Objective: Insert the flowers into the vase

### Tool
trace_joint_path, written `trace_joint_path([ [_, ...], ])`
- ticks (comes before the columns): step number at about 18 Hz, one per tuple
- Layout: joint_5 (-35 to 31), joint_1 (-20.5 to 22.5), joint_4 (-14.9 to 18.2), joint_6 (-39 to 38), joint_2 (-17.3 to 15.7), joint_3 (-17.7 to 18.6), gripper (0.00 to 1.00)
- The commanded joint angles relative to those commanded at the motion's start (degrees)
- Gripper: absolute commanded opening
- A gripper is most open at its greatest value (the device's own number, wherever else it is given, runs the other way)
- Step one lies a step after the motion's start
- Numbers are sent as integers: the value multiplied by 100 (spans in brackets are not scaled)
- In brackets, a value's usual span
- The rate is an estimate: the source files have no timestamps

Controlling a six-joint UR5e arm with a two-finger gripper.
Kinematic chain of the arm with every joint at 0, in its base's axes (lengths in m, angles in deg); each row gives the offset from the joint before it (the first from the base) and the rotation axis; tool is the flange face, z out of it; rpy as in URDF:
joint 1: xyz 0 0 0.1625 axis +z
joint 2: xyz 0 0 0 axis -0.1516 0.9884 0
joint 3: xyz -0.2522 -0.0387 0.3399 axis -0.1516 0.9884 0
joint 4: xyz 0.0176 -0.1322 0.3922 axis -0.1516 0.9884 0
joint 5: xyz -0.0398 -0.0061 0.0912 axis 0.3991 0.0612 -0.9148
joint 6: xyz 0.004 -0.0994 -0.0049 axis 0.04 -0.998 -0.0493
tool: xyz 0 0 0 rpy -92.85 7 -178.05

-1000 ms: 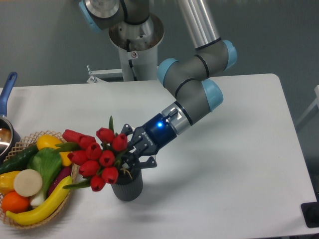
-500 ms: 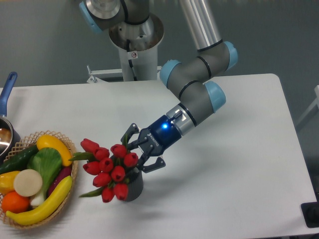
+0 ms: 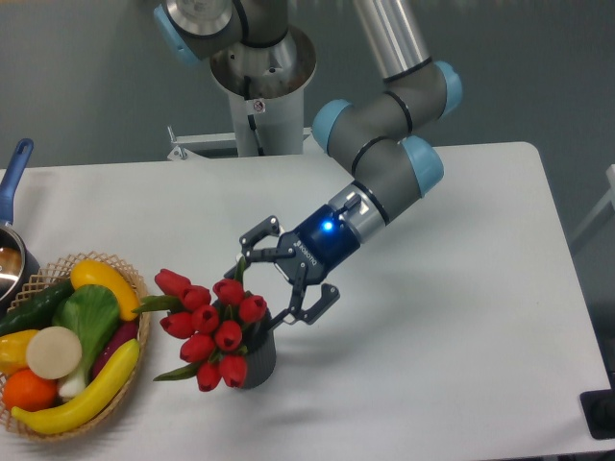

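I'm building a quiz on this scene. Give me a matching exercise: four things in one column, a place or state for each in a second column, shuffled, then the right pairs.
Things:
1. flowers
2. vase
3. gripper
4. banana

Places or states:
A. lying in the woven basket at the left
B. open, just up and right of the red buds
C. standing on the white table, dark grey and ribbed
D. stems down in the vase, buds leaning left

Pairs: 1-D, 2-C, 3-B, 4-A
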State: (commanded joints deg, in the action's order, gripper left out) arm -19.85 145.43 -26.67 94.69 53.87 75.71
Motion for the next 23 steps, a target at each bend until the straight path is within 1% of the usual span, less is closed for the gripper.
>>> trace_joint_path([
  [2,-114,132,9,-17,-369,151,100],
  [3,-532,307,17,-26,-675,195,100],
  [4,-997,457,26,-35,-826,204,100],
  [6,-1851,598,26,-52,-1003,151,100],
  [8,-2598,739,17,-35,-1030,107,100],
  [10,-3153,906,17,0,-951,-76,100],
  [12,-3654,959,61,-78,-829,-384,100],
  [13,-4013,1029,61,-114,-732,-507,100],
  [15,-4926,1117,61,-105,-565,-762,100],
  [17,-6111,1074,70,-105,-311,-1025,100],
  [18,-6517,1030,70,-105,-205,-1122,100],
  [21,-7065,872,88,-44,252,-1369,100],
  [23,-7233,784,105,-44,332,-1369,100],
])
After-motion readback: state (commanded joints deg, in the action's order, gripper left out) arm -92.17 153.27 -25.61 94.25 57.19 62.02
